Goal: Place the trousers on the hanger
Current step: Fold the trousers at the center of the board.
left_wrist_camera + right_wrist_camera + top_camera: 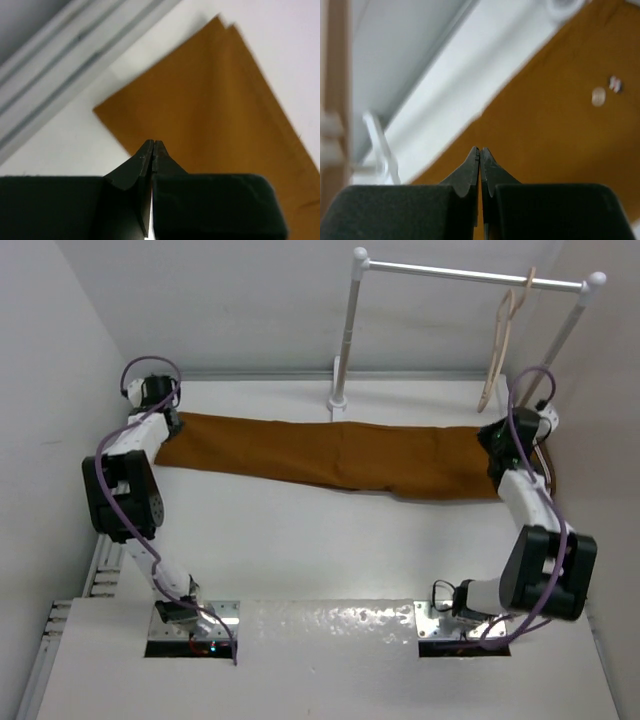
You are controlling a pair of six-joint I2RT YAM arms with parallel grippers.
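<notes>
Trousers (pixel 330 455) flat on the bench (pixel 300 540), hanger (pixel 503 335) apart on the rail (pixel 470 275). Left claw (pixel 172 422) and right claw (pixel 493 442) pressed shut at opposite ends; grasping step, apparently. Next: secure both ends, then lift.

Shows a plain, even rust-brown over the trousers (pixel 340 455), running from nine to three o'clock across the top view, and leans toward ochre on the same cloth in the left wrist view. Picks out a pale round button (pixel 598 96) with a small white-and-dark fleck beside it, at two o'clock in the right wrist view. Puts pale beige on the hanger (pixel 500 340) at one o'clock, white on the rail (pixel 470 276) at twelve and glossy white on the table (pixel 300 530). Gives matte black to the left gripper (pixel 153 145) and right gripper (pixel 480 150), black and white to the arm links and purple to the cables (pixel 150 360).
</notes>
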